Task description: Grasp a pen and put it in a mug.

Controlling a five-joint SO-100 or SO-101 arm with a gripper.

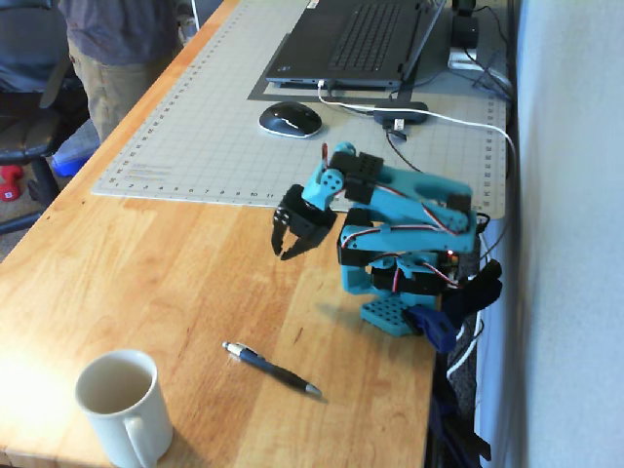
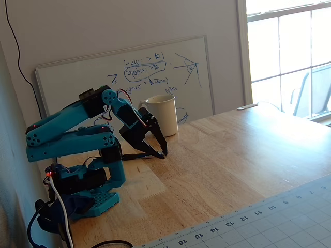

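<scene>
The arm (image 1: 409,234) is folded low over its base, which sits at the right edge of the wooden table (image 1: 146,283) in a fixed view. The gripper (image 1: 288,244) points down and hangs above the table surface with its 2 black fingers parted and nothing between them. In another fixed view the gripper (image 2: 158,150) shows the same spread, fingertips close to the wood; contact with the table cannot be confirmed.

The pen (image 1: 271,369) lies flat on the table, nearer the camera than the gripper and well apart from it. Its light end points toward the table's left edge and its other end points toward the table's right edge. In the other fixed view a dark strip behind the gripper may be the pen, but this cannot be confirmed.

The mug (image 1: 119,405) stands upright near the bottom left corner, with its handle turned toward the camera. It is near the pen but not touching it. In the other fixed view the mug (image 2: 164,114) stands behind the gripper, in front of a whiteboard (image 2: 77,85) leaning on the wall.

A grey cutting mat (image 1: 234,117) covers the far part of the table and carries a laptop (image 1: 356,39) and a mouse (image 1: 290,119)
</scene>
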